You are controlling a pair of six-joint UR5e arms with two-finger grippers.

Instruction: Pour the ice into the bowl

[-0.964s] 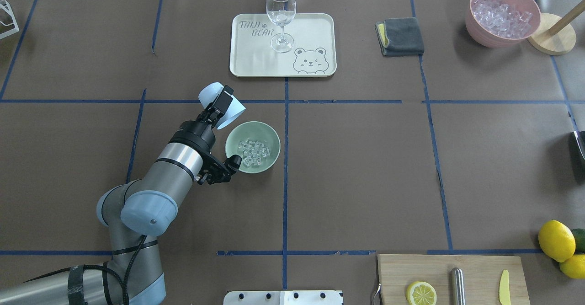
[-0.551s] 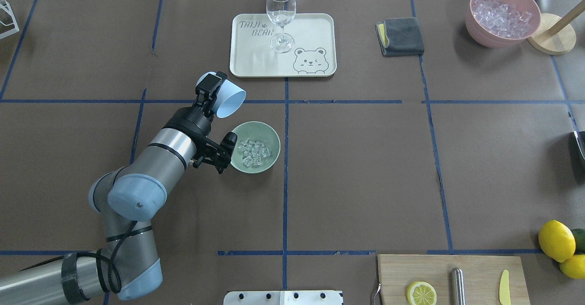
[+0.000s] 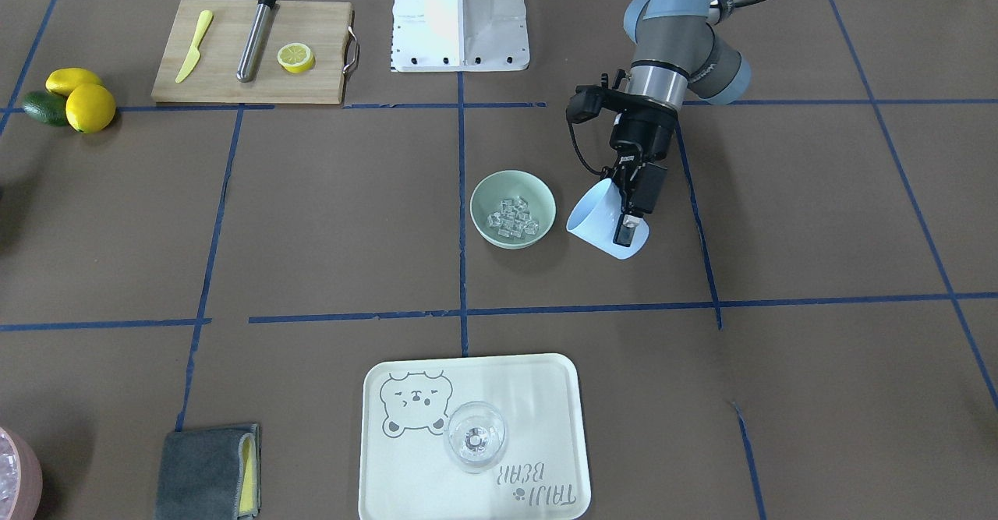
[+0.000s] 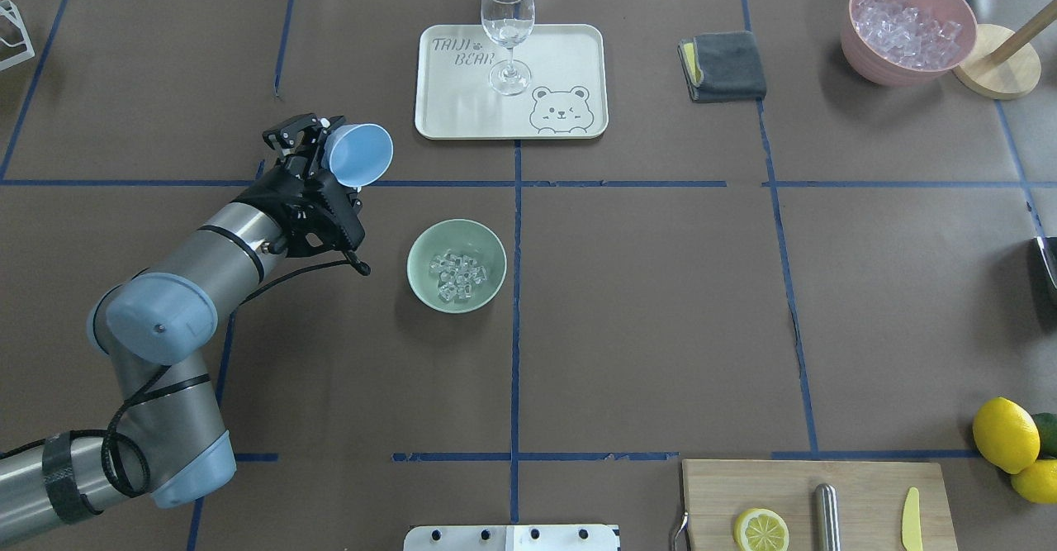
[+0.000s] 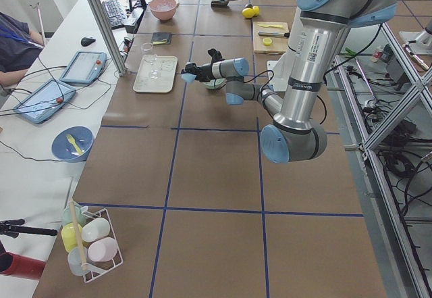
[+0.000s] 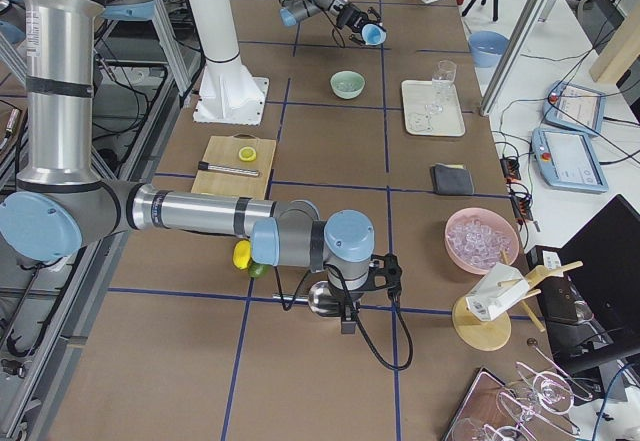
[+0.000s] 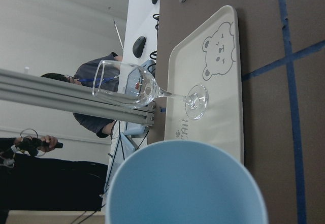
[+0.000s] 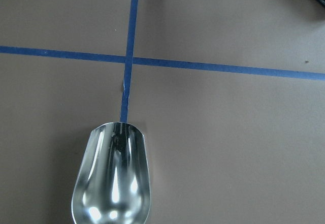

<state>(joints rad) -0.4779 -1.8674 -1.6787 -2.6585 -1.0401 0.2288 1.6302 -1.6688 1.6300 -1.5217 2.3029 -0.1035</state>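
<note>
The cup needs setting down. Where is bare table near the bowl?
The wide square right of the bowl, between the tray and the cutting board, is bare. So is the patch under the light blue cup. Crowded: around the pink container.

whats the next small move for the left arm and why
Probably right the cup and set it down away from the bowl: the ice lies in the bowl, and the left gripper holds the cup tilted, apparently empty, beside it.

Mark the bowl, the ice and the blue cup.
bowl [image 4: 495, 260]: overhead exterior view, right inner wall.
ice [image 4: 457, 274]: overhead exterior view, middle of the heap.
blue cup [image 4: 361, 156]: overhead exterior view, its open inside.
</note>
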